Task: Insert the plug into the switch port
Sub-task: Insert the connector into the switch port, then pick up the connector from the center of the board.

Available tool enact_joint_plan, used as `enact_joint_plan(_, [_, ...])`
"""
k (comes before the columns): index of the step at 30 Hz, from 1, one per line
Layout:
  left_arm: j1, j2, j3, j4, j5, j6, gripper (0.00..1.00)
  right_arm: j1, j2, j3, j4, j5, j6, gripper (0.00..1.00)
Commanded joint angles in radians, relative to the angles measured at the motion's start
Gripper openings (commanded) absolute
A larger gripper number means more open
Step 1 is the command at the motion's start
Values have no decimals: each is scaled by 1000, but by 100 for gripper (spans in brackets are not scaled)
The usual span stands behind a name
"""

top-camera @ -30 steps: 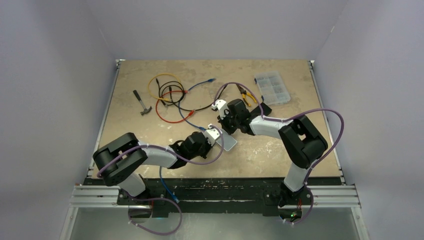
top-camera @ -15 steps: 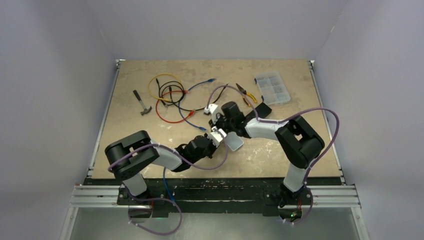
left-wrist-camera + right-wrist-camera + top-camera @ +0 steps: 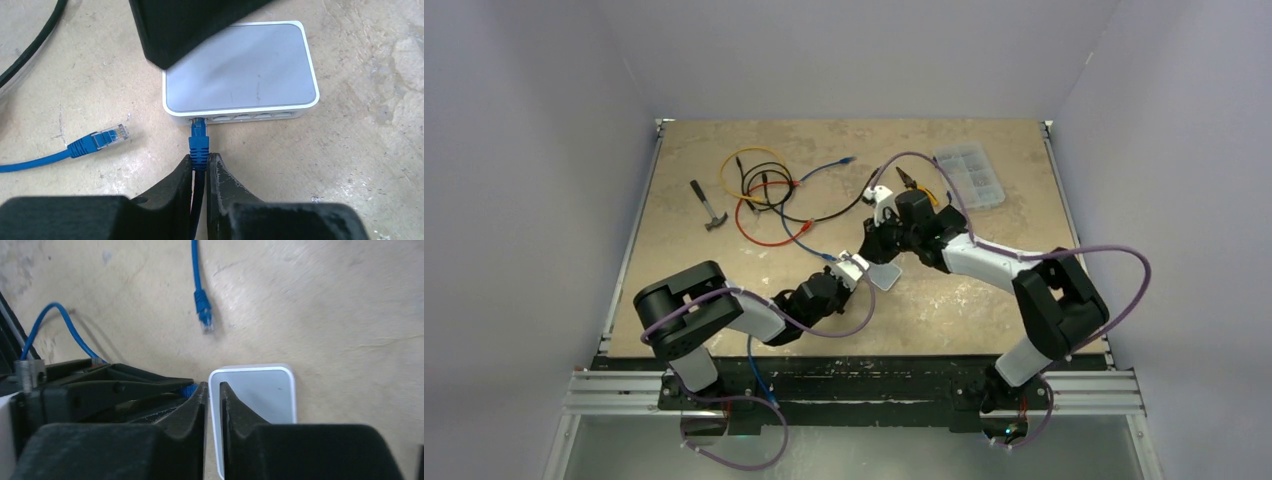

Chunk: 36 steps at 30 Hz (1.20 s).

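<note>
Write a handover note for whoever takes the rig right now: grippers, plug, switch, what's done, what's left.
Left gripper: shut on the plug, just behind its head.
Right gripper: slightly open, tips above a corner of the switch.
A second blue plug lies loose beside the switch.
Done: plug tip is in the end port.
Left: full seating can't be confirmed; probably push home, then release.

No text, label, brand, number or sign can be read in any of the views. The network switch (image 3: 240, 62) shows only a plain grey top inside a white rim. If there is any marking at its ports or on the blue plug (image 3: 198, 140), it is too small to tell.
</note>
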Motion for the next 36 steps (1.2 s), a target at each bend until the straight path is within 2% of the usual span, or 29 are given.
enact_joint_plan(1, [5,-23,-7,44,-47,-25,13,-35,-93,13,32,82,73,23])
enact_joint_plan(8, [4,-97,2,-46,-77,-58,42,-69,-216,-63,73,266,127,52])
enact_joint_plan(15, [4,-247,74,-301,-152,-113,54,-72,-336,-155,137,390,152,77])
enact_joint_plan(19, [6,-338,100,-419,-279,-191,79,-72,-410,-212,196,459,169,88])
enact_joint_plan(21, [8,-370,117,-480,-334,-228,88,-72,-448,-247,230,495,180,96])
enact_joint_plan(24, [21,-398,155,-572,-383,-294,93,-72,-503,-304,283,556,198,99])
enact_joint_plan(29, [83,-390,201,-674,-374,-370,93,-72,-571,-405,386,604,227,98])
enact_joint_plan(36, [221,-307,262,-741,-328,-477,91,-73,-576,-446,437,646,242,98])
